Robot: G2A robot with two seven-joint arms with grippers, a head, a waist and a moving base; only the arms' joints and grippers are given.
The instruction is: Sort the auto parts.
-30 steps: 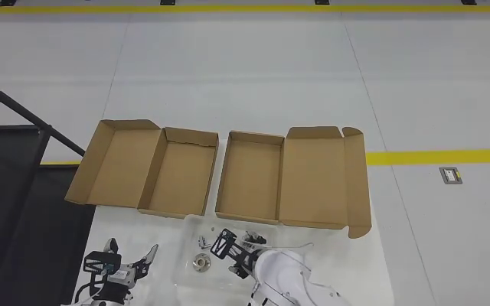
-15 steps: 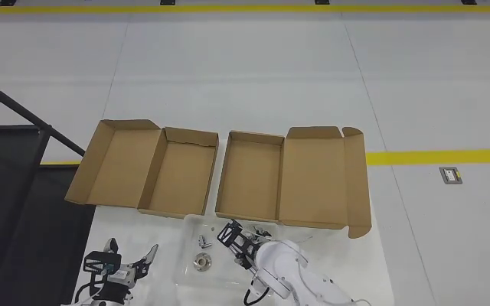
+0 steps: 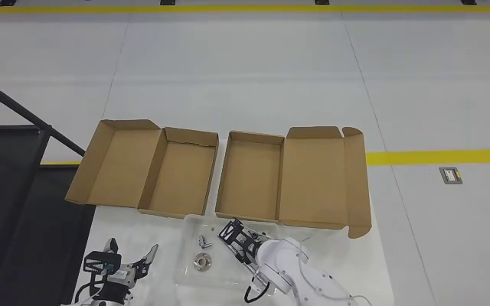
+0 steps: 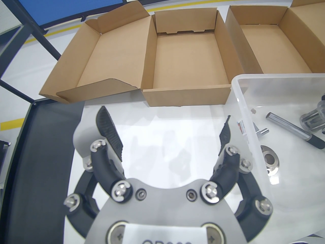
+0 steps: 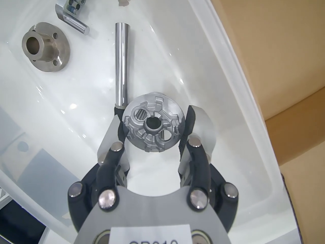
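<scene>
Brown left box (image 3: 178,180) and right box (image 3: 249,177) are sitting open side by side behind the clear bin (image 3: 186,229) in the top view. From the left wrist, the left gripper (image 4: 167,128) is hanging spread wide over the white table (image 4: 152,110), beside the bin. From the right wrist, the right gripper (image 5: 155,120) is clamping a round cast hub (image 5: 152,128) inside the bin, a steel rod (image 5: 122,64) lying alongside.

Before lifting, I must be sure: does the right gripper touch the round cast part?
Touching. In the right wrist view, both pads of the right gripper press against opposite sides of the round cast part.
</scene>
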